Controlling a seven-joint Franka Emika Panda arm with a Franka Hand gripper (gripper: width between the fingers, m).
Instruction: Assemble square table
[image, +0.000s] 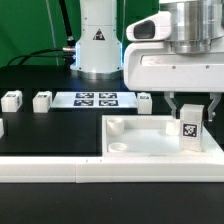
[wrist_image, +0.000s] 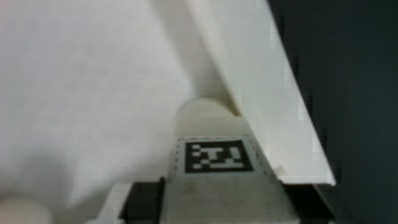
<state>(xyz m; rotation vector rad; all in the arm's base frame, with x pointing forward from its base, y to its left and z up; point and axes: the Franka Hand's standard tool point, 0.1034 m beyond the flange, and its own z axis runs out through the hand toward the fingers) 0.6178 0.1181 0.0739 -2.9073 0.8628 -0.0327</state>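
Early stage. Gripper (image: 189, 116) fingers clamp one leg (image: 188, 127), tag facing outward, at lower right of exterior view, over square table slab (image: 130, 148) near its right corner. Seated in socket or not: cannot tell. Loose legs (image: 41, 100) lie at middle left, none visibly fitted. Rail fence (image: 60, 172) runs just beside slab's lower edge. Open black table left of slab.

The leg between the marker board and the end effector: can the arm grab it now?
Probably not yet. Nothing covers that leg, but the end effector is shut on another leg over the tabletop and must release it first.
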